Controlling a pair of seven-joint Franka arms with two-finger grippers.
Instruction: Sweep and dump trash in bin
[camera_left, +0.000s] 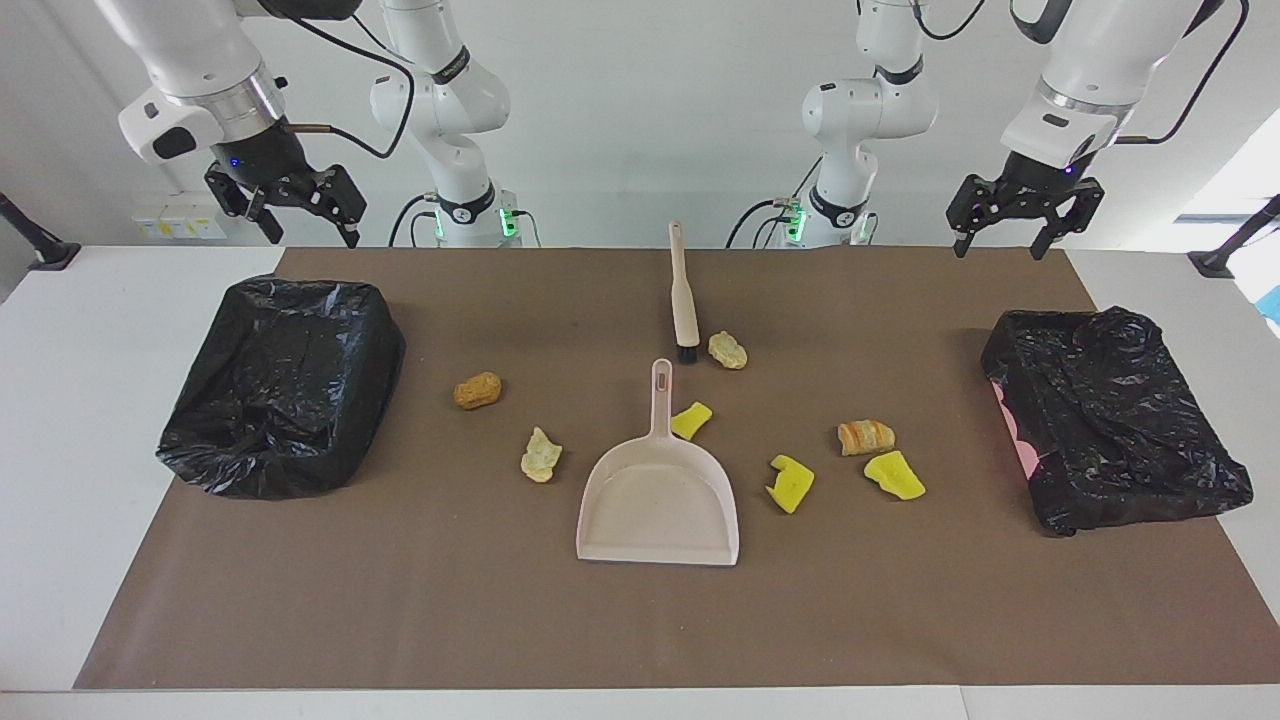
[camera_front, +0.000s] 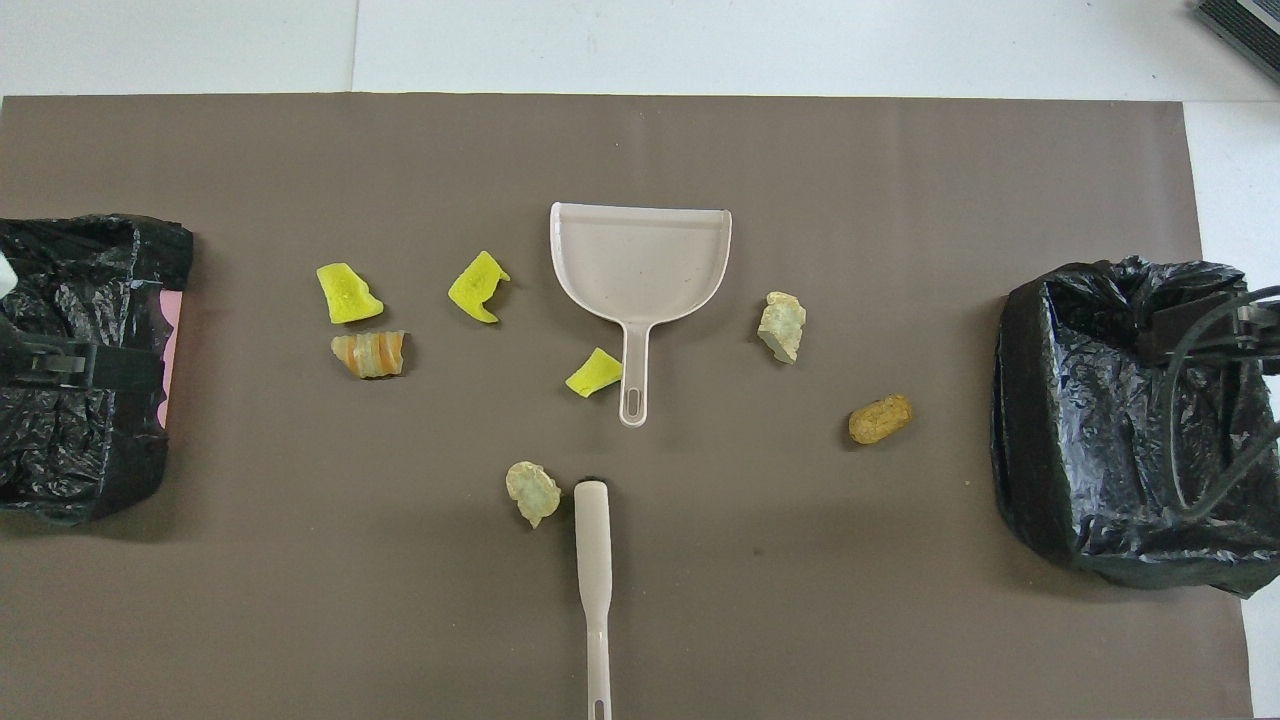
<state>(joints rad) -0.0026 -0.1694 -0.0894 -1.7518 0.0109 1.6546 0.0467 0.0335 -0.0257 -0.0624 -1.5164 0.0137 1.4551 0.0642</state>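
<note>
Seven scraps of trash are lying scattered on the brown mat (camera_left: 400, 620) covering the desk (camera_left: 60, 450), all around the beige dustpan (camera_left: 657, 510), which is resting flat mid-mat with its handle pointing toward the robots. A yellow sponge chunk (camera_left: 691, 420) is sitting just beside that handle, and a pale lump (camera_left: 727, 350) is lying beside the bristle end of the brush (camera_left: 684, 300), nearer to the robots. Toward the left arm's end, two more yellow chunks (camera_left: 790, 483) (camera_left: 894, 475) and a striped bread-like piece (camera_left: 865, 436) are grouped near each other. Toward the right arm's end, a pale scrap (camera_left: 540, 456) and an orange-brown lump (camera_left: 477, 390) are lying apart. A black-lined bin (camera_left: 280, 385) is standing at the right arm's end and another bin (camera_left: 1110, 415) at the left arm's end. The left gripper (camera_left: 1025, 215) is hanging in the air over the mat's edge near its bin, jaws spread and holding nothing. The right gripper (camera_left: 290, 205) is hovering over the desk beside its own bin, jaws likewise spread and empty.
</note>
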